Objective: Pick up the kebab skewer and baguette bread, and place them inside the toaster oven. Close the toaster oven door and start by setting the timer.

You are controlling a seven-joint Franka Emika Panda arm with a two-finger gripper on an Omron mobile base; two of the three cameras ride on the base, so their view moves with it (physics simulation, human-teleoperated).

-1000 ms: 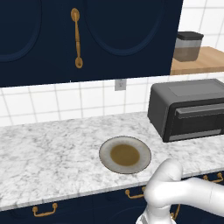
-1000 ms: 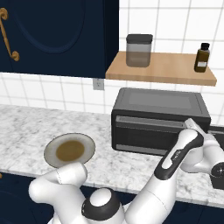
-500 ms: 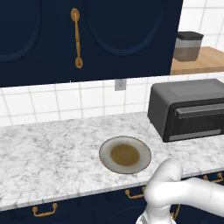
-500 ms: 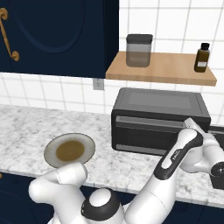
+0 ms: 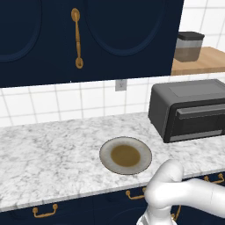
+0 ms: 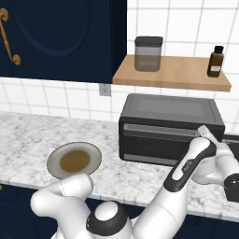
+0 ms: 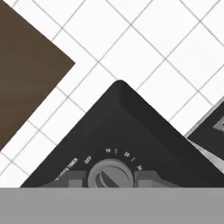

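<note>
The toaster oven [image 6: 170, 123] stands on the counter against the tiled wall, and the toaster oven door [image 6: 158, 142] is closed. The oven is also in the left base view [image 5: 189, 110], at the right. My arm [image 6: 193, 161] reaches to the oven's right end. In the hand view my gripper [image 7: 109, 178] is shut on the round timer knob [image 7: 109, 174], with one dark fingertip [image 7: 70, 179] on each side of it. The words OFF and minute marks ring the knob. The kebab skewer and baguette bread are out of view.
A round plate [image 5: 105, 151] with a brown centre lies on the marble counter [image 5: 44, 154], left of the oven, with nothing on it. Above the oven a wooden shelf [image 6: 172, 74] carries a grey canister [image 6: 148, 53] and a small brown bottle [image 6: 214, 61]. Dark blue cabinets [image 5: 88, 39] hang overhead.
</note>
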